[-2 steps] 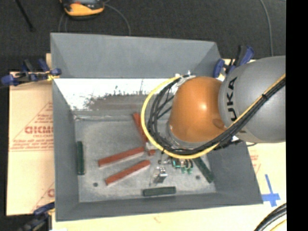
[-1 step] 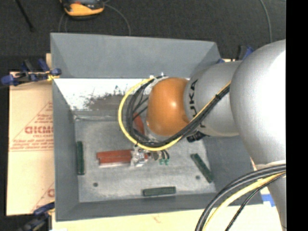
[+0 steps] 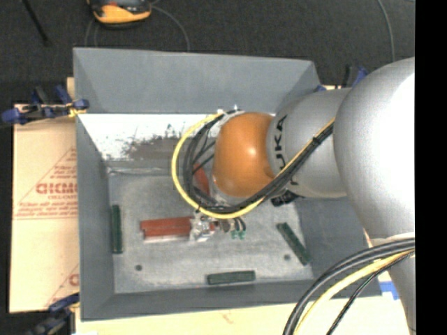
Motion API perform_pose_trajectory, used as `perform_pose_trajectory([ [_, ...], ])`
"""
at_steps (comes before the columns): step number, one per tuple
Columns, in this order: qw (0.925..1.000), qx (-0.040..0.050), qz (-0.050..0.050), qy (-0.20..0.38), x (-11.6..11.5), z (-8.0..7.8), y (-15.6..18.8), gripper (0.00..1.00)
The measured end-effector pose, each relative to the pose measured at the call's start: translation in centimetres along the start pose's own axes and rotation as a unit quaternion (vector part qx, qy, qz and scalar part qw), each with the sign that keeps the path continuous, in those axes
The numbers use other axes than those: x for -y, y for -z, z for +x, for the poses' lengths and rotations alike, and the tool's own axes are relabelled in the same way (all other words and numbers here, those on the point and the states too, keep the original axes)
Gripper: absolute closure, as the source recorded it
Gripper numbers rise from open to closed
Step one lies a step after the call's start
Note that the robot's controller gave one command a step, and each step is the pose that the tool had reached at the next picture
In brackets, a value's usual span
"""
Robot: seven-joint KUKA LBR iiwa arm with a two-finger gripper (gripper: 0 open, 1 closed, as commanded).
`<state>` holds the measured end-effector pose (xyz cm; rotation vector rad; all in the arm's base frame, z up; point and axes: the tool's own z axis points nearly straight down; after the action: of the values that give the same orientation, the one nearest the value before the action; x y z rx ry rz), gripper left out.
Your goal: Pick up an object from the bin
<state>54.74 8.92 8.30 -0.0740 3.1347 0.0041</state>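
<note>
One large silver arm (image 3: pixel 328 152), with the letters "UKA" legible beside its orange wrist cover (image 3: pixel 241 155), reaches from the right into the grey metal bin (image 3: pixel 195 82). Its gripper (image 3: pixel 202 227) is low at the right end of a flat red-brown block (image 3: pixel 164 227) lying left of centre on the floor; whether it is apart or closed cannot be told. Three dark green bars lie well apart, the left bar (image 3: pixel 116 229), the near bar (image 3: pixel 231 278) and the right bar (image 3: pixel 293 243), and a tiny green piece (image 3: pixel 239 234) sits just beside the gripper.
</note>
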Motion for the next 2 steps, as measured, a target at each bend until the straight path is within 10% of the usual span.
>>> perform_pose_trajectory([
  [1, 1.0, -0.0037, 0.001, 0.002, -0.8, -0.1, 3.7, 1.0],
  [2, 0.999, -0.0002, 0.001, 0.044, -4.1, -4.7, -0.4, 0.0],
])
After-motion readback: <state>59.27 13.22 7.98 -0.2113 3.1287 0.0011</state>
